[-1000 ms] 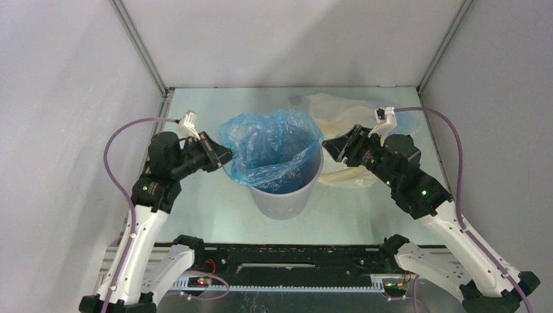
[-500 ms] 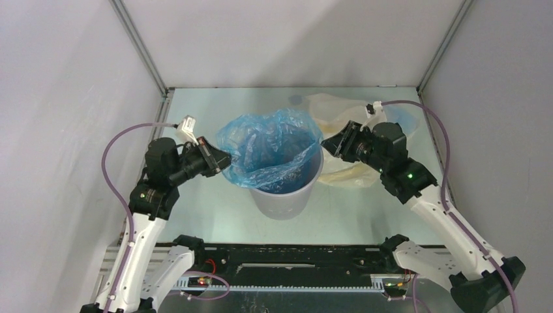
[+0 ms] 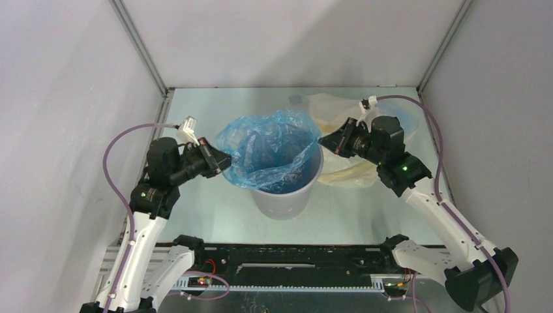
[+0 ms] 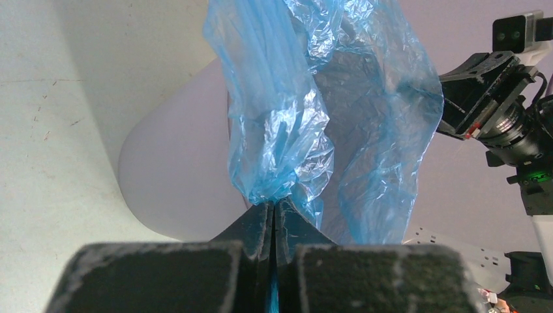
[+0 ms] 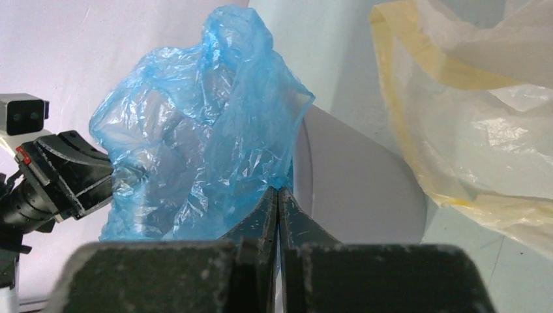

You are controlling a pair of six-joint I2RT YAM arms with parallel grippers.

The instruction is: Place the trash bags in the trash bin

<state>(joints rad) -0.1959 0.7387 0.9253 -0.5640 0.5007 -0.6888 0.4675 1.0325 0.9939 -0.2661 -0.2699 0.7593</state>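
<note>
At frame centre, the blue trash bag (image 3: 270, 147) is draping into the grey trash bin (image 3: 287, 199). The left gripper (image 3: 222, 160) and right gripper (image 3: 324, 140) are pinching its opposite rim edges, fingers closed tight. The film is looking light, limp and slippery; bunched folds likely grip best.

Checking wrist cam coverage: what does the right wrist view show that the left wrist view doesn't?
Only right wrist: the cream-yellow bags lying on the table beside the trash bin, and the right gripper seen close up, shut on the blue bag.

Only left wrist: the left gripper seen close up, pinching the opposite edge of the bag.

Both: the blue bag bunched over the trash bin, with the other arm's gripper at the bag's far side.
</note>
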